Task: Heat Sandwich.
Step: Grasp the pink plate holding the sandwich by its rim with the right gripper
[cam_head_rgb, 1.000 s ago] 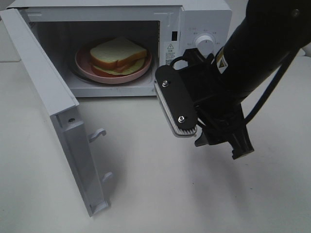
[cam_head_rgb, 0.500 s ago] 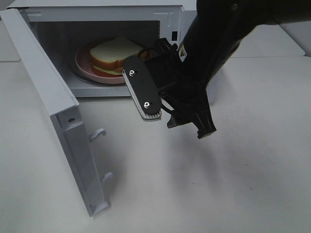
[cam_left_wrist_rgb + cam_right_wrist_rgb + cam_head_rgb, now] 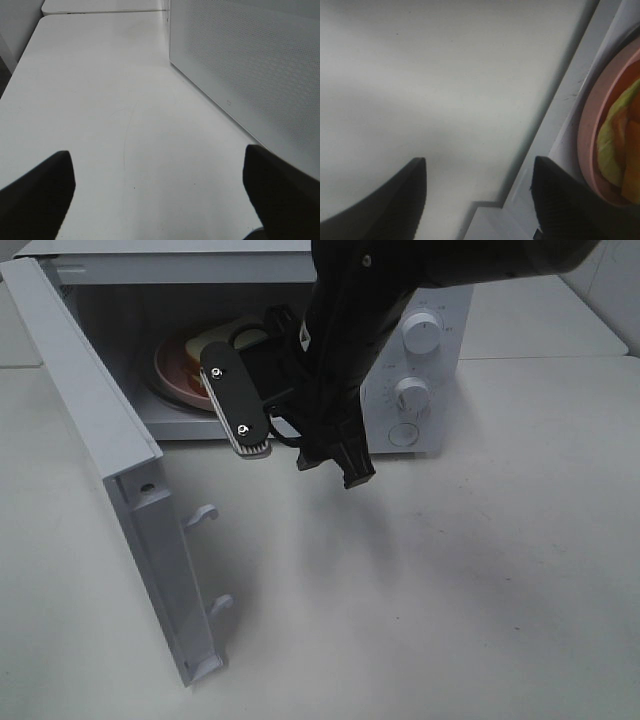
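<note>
Jaws of the right gripper (image 3: 305,462) stand apart with nothing between them; its two black fingers show spread wide in the right wrist view, with only bare table (image 3: 480,590) in the gap. That gripper hangs in front of the open microwave (image 3: 440,300), just outside the mouth of the cavity, its arm reaching in from above and hiding part of the opening. Inside, the sandwich (image 3: 215,340) lies on a round pink plate (image 3: 172,365) on the microwave's floor, with only a corner of pale bread showing past the gripper; the right wrist view catches the plate's rim and the yellow-green filling at the edge of the cavity. The microwave door (image 3: 100,470) is swung wide toward the left, two hooks jutting from its inner edge. Two white knobs (image 3: 422,332) sit on the control panel at the right. The left gripper (image 3: 160,200) is likewise spread and empty, low over the table beside a white panel with a fine dot pattern (image 3: 250,65).
</note>
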You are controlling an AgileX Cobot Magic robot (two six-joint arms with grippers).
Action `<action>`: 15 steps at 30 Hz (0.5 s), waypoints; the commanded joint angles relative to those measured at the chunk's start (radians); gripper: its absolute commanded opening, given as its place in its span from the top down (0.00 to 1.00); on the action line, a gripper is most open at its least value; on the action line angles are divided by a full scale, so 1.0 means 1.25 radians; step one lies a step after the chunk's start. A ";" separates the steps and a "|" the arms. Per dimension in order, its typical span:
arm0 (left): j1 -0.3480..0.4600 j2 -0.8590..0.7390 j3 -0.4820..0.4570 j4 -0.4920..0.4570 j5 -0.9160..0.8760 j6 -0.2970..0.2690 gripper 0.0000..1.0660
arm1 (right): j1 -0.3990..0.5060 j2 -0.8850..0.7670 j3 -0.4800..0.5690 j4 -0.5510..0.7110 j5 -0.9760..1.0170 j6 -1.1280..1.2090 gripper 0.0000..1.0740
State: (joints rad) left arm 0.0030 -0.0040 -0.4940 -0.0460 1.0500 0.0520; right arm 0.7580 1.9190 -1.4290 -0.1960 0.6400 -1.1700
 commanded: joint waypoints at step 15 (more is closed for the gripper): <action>0.000 -0.014 0.002 -0.003 -0.010 -0.001 0.21 | -0.021 0.174 -0.202 0.001 -0.044 0.078 0.51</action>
State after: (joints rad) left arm 0.0030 -0.0040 -0.4940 -0.0460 1.0500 0.0520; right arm 0.7390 2.1260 -1.6620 -0.1950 0.5900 -1.0890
